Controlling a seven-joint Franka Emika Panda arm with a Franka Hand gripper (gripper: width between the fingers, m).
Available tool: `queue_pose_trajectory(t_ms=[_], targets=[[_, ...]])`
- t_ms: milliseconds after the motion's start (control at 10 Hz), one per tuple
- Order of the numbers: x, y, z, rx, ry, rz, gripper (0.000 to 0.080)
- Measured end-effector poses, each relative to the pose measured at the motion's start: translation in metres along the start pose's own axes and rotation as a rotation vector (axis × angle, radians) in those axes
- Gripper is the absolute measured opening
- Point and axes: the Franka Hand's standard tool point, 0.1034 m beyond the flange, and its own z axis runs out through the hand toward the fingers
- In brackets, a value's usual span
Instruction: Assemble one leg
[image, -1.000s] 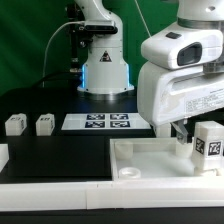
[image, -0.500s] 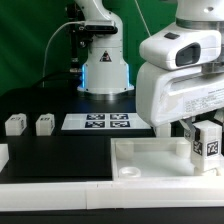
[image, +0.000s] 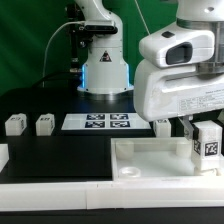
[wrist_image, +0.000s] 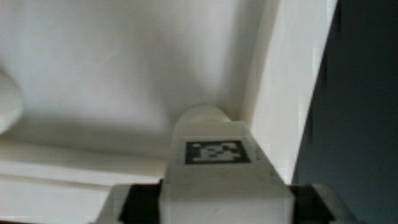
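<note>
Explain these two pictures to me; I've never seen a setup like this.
This is a robot arm working at a black table. One picture comes from a camera standing off the arm. The other comes from a camera on its wrist, looking along the gripper. The gripper is shut on the leg, a small white block with a black-and-white tag, at the big white tray-like piece. Three more small white blocks and the flat marker board lie on the table.

The black table (image: 60, 150) carries the marker board (image: 97, 122). At the exterior view's left of that board sit two small white blocks (image: 14, 124), side by side and apart. A white tray (image: 150, 160) lies nearer the camera, and the robot base (image: 105, 75) stands behind.
</note>
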Motion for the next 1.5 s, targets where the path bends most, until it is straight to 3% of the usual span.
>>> queue_pose_trajectory(t_ms=[300,600,1000,1200,1300,1400,1500], targets=[[0.001,-0.003,0.001,0.01,0.006,0.354,0.0293],[0.001,-0.008,0.002,-0.004,0.014,0.755,0.0294],[0.001,-0.01,0.003,-0.002,0.017,1.09,0.0294],[0.0,-0.011,0.003,-0.001,0.015,1.081,0.0303],[0.0,-0.012,0.003,-0.001,0.015,1.079,0.0478],[0.0,-0.012,0.003,-0.001,0.015,1.076,0.0478],[0.0,-0.013,0.003,-0.001,0.015,1.072,0.0616]])
